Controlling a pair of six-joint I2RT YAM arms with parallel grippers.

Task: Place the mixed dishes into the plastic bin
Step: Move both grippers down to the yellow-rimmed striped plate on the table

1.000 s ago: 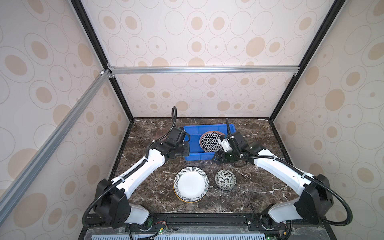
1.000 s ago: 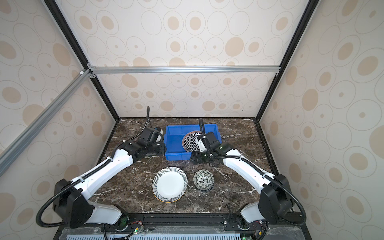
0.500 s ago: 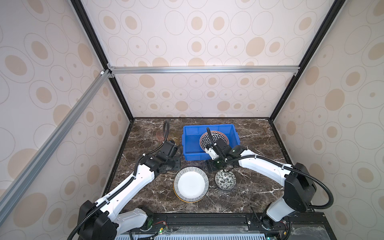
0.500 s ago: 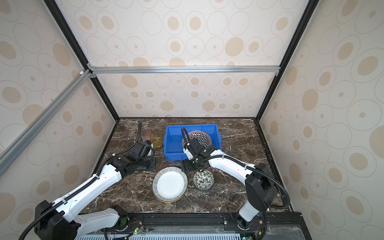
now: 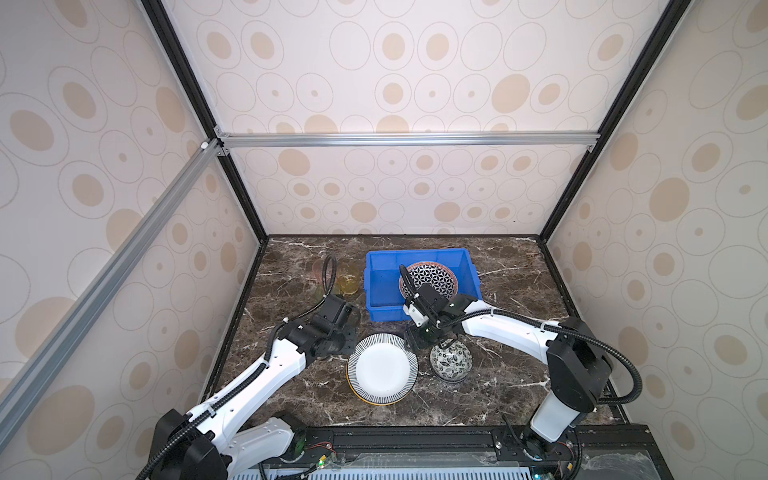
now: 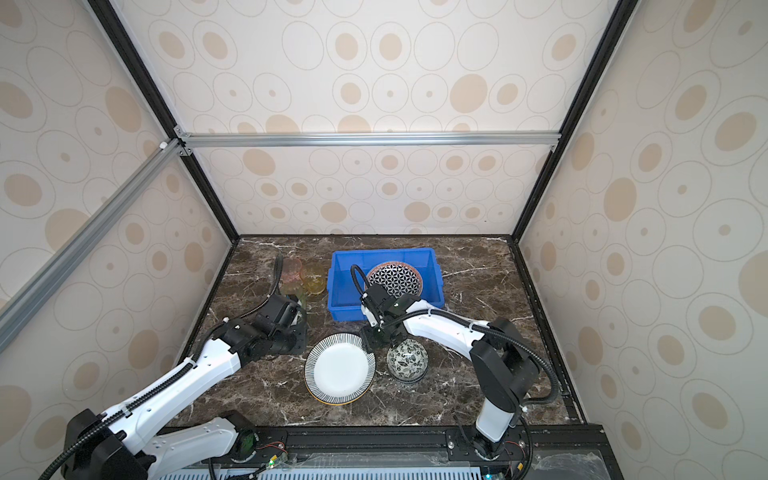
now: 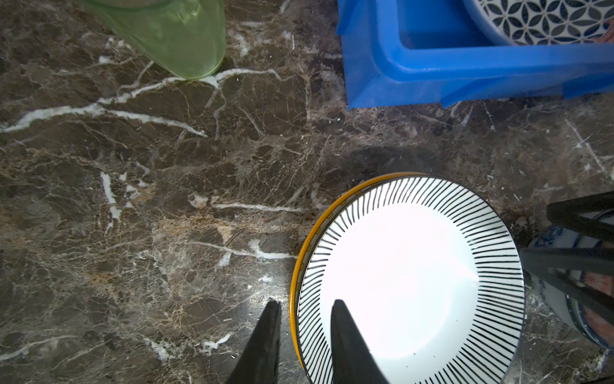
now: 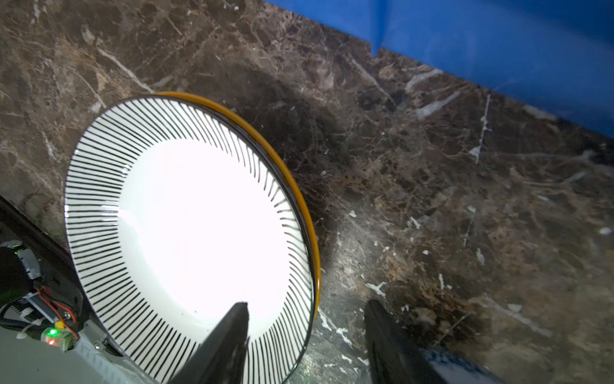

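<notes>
Left gripper [image 7: 305, 303]: jaws parted a little, above the rim of the striped plate [image 7: 408, 282], contact not possible to tell. Right gripper [image 8: 308, 303]: jaws wider apart, astride another part of the same rim, nothing held. Under this plate, yellow-rimmed plate [image 7: 300, 246], only its edge showing. Just beside, floral bowl [image 5: 451, 360] stacked on another bowl, the lower one mostly hidden. Behind, blue bin [image 5: 380, 291] on marble table [image 5: 498, 374], geometric plate [image 5: 430, 278] inside. Left of bin: green tumbler [image 7: 172, 36], cut off; amber tumbler [image 5: 348, 281]; pink tumbler [image 5: 319, 269], partly behind cable [image 5: 331, 266]
</notes>
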